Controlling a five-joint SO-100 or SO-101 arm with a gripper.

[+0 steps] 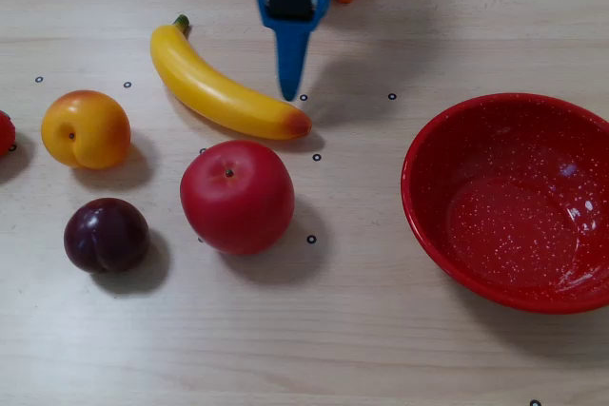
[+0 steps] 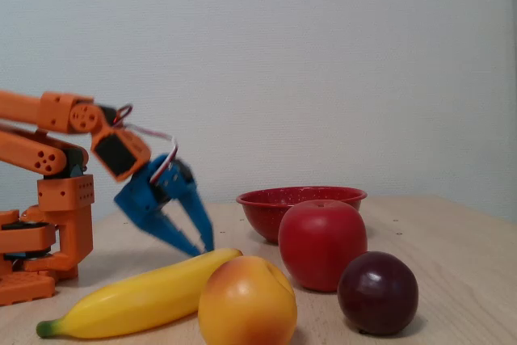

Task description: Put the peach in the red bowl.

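Wooden table, fingers nearly closed, empty, above banana

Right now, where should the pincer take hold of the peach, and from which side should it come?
Probably from above, closing across the widest middle of the peach. It is round with no handle, and its top is clear. In the overhead view the plum lies just below it, so fingers fit better left and right.
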